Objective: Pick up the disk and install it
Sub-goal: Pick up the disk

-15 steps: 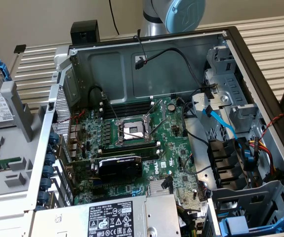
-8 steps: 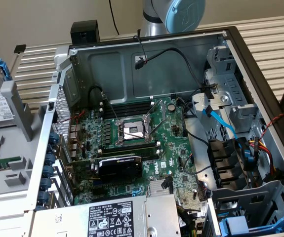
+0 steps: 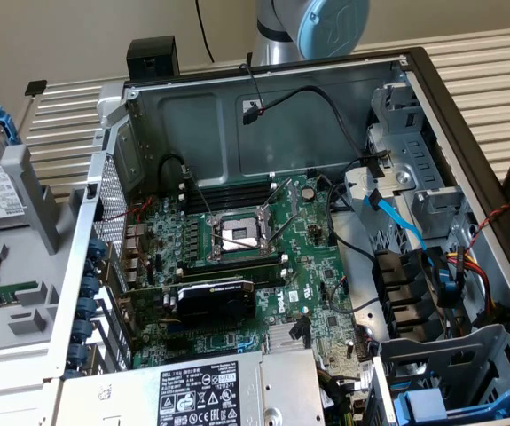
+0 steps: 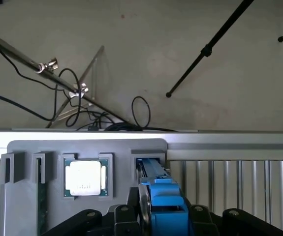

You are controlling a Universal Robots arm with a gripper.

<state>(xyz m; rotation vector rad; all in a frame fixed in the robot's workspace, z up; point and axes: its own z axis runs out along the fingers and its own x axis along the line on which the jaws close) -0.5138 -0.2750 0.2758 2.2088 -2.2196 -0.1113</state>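
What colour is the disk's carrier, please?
The disk's carrier is bright blue; the wrist view shows it best.

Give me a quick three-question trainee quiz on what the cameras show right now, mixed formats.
1. Multiple choice: what is the gripper closed on? A) a screwdriver B) the disk in its blue carrier C) a loose screw
2. True or false: the disk's far end sits in a slot of the grey holder, beside the processor chip.
3. Fill in: the flat cable inside the computer case is coloured ____.
Key: 1 B; 2 true; 3 blue.
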